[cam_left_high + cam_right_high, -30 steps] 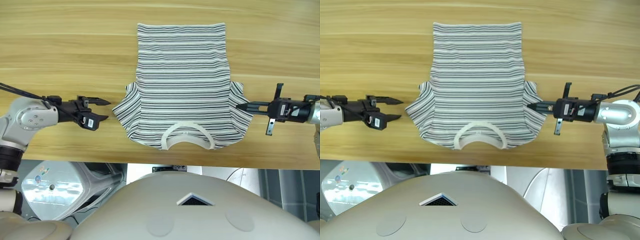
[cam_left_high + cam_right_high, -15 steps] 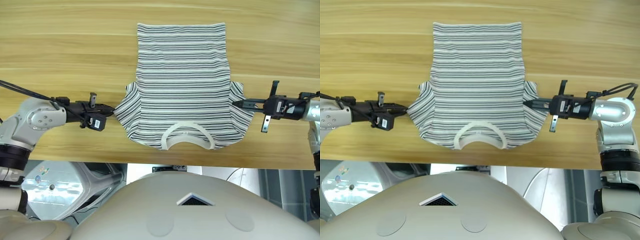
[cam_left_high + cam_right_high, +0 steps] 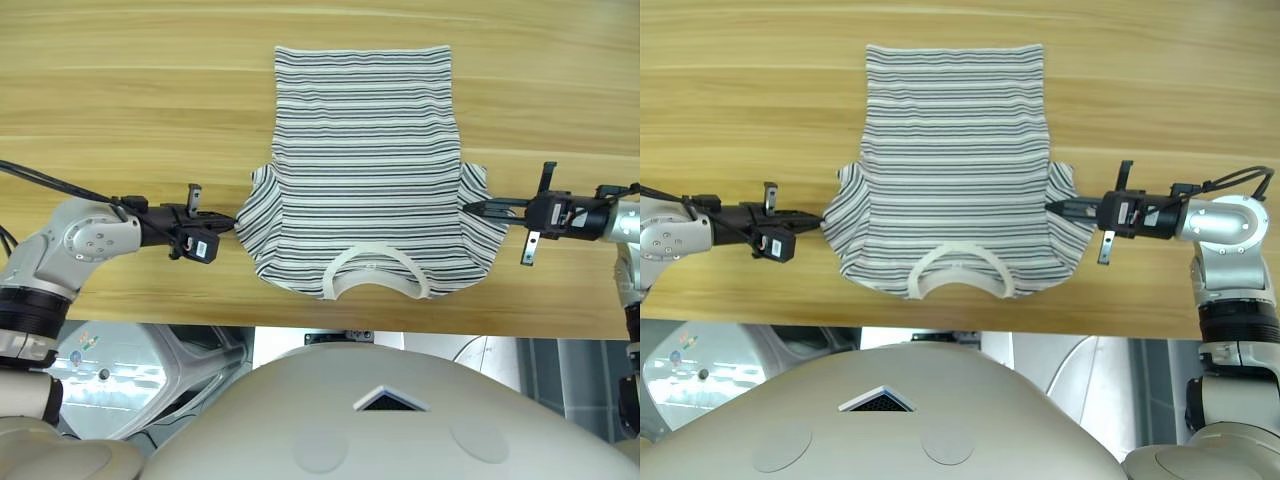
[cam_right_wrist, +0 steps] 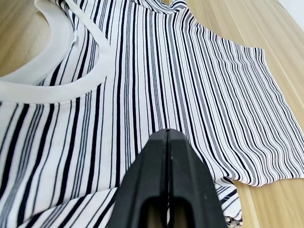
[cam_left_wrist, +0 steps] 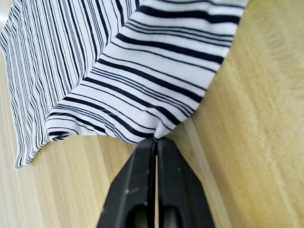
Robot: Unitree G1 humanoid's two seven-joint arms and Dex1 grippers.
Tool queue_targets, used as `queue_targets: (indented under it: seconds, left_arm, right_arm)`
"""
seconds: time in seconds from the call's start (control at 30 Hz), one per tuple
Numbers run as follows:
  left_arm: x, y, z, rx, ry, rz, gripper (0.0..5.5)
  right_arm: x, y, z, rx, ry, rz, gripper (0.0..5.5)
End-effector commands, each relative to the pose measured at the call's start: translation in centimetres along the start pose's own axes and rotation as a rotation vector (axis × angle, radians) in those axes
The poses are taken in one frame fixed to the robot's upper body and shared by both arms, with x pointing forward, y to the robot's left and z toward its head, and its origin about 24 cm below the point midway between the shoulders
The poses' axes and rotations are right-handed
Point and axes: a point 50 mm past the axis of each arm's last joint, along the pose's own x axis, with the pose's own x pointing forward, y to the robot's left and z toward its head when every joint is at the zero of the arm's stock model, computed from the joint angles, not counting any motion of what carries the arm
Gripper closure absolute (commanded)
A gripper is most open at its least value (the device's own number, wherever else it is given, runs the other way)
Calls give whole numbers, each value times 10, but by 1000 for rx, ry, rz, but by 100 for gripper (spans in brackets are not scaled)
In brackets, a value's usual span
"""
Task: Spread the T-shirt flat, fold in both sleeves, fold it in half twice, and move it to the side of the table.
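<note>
A striped T-shirt (image 3: pixel 365 150) lies spread front-up on the wooden tabletop (image 3: pixel 120 90), roughly midway between its left and right edges. The white collar (image 3: pixel 378 270) sits close to the near edge and the straight hem (image 3: pixel 362 50) points toward the far edge. Both short sleeves fan out to the sides, slightly rumpled.

The left gripper (image 3: pixel 232 221) lies low over the wood near the near edge, level with the left sleeve (image 3: pixel 255 205). Its two black fingers (image 5: pixel 140 180) are pressed together with no gap, and they pinch the sleeve's outermost corner where the cloth runs into their tips.

On the opposite side, the right gripper (image 3: pixel 468 207) reaches in over the right sleeve (image 3: pixel 480 215). Its fingers (image 4: pixel 147 175) are likewise closed tight against each other, with the tips hovering a little above the striped fabric just beside the shirt's body. No cloth is caught between them, as can be made out from the wrist camera.
</note>
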Motion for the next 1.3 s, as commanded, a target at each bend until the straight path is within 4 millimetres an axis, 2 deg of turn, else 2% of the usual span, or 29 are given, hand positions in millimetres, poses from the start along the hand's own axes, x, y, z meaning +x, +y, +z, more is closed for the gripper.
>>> queue_targets:
  seconds: [0.03,0.3,0.63,0.93,1.17,1.3]
  left_arm:
    - [-4,8,-6,8,33,23,548]
    - [-19,22,-5,35,44,95,548]
    - [-18,24,15,45,-87,127,548]
    - [1,29,21,80,-129,159,548]
    - [35,43,33,97,-189,202,548]
    - [42,46,37,100,-208,199,548]
  right_arm:
    - [1,-1,-1,-1,-6,-3,550]
    - [1,-1,-1,3,-6,-4,550]
    - [4,0,-2,4,-11,-5,550]
    - [12,-3,-2,1,-24,-3,550]
    - [19,-6,-1,-8,-39,-2,550]
    - [19,-4,-2,-4,-39,-7,550]
